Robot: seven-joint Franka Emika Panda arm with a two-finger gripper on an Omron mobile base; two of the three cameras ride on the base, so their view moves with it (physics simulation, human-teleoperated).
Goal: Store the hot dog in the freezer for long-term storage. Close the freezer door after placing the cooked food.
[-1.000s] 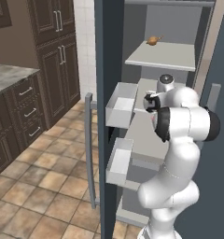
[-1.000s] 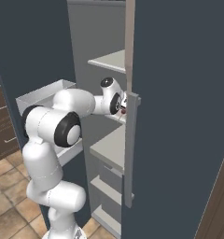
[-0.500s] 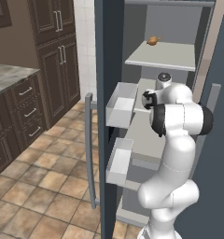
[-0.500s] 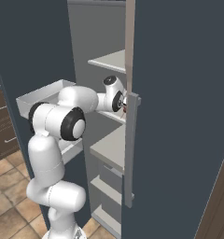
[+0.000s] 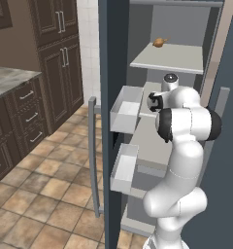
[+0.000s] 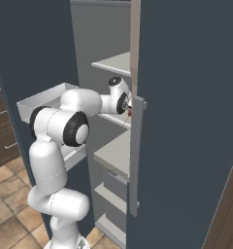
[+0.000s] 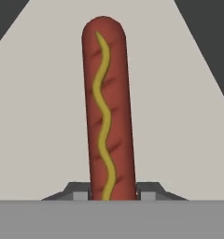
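Hot dog (image 7: 107, 112) sits clamped between nearly closed pincer (image 7: 113, 192) tips, long axis pointing straight out from them over pale freezer shelf (image 7: 44, 116); release looks next.

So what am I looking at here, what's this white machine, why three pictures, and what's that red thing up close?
The white machine is a robot arm reaching into an open freezer. Two pictures come from cameras on its base, behind it on its left and right. The third comes from a camera on its hand, looking along the gripper. The red thing is a hot dog with a mustard squiggle, over a pale shelf, its near end between the nearly closed fingertips. A small tan food sits on a higher shelf.
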